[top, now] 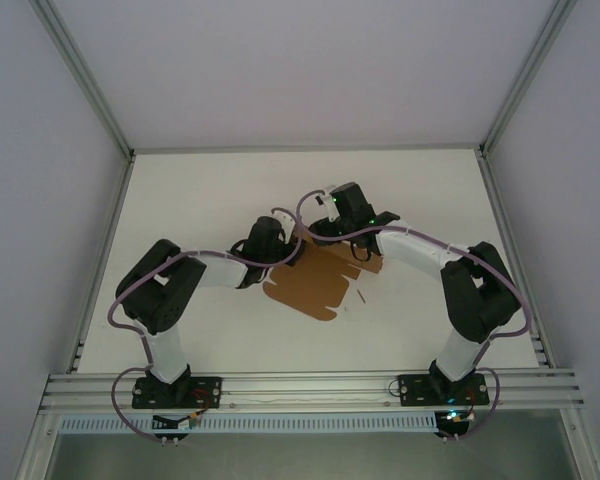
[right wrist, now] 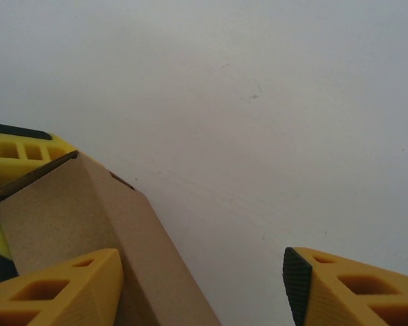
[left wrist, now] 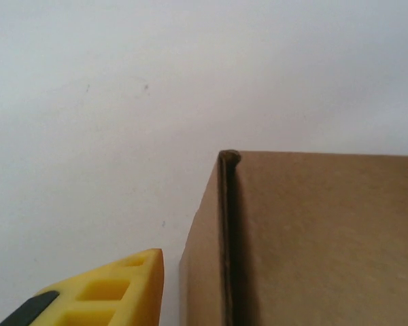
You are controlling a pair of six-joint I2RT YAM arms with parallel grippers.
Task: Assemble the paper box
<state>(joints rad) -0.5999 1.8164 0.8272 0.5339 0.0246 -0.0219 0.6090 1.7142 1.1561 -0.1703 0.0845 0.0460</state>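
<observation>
Here, table [top: 420, 190]: white and matte, closed in by pale walls [top: 30, 170] and an aluminium frame [top: 80, 70]; a rail [top: 310, 385] runs along the near edge, and both arm bases are bolted on it.
left arm [top: 165, 290]: black and white, it rises from its base at the left, bends, and reaches toward the middle of the table; a purple cable [top: 113, 312] loops beside it.
right arm [top: 475, 290]: of the same build, it reaches from the right base inward, to the far side of the cardboard.
paper box [top: 315, 285]: plain brown cardboard at the middle of the table, between the two grippers; the near part lies flat as a die-cut sheet with rounded tabs, the far part is folded up.
folded wall [left wrist: 313, 238]: a standing panel with a doubled edge at its corner; in the right wrist view it stands tilted.
left gripper [top: 278, 245]: at the far-left edge of the sheet. One yellow finger [left wrist: 115, 292] is just beside the folded wall, with a little bare table between them. I cannot tell if this gripper is spread or pressed together.
right gripper [right wrist: 202, 272]: the fingers are spread wide and hold nothing. One finger [right wrist: 61, 288] touches the folded wall, the other is apart over bare table.
</observation>
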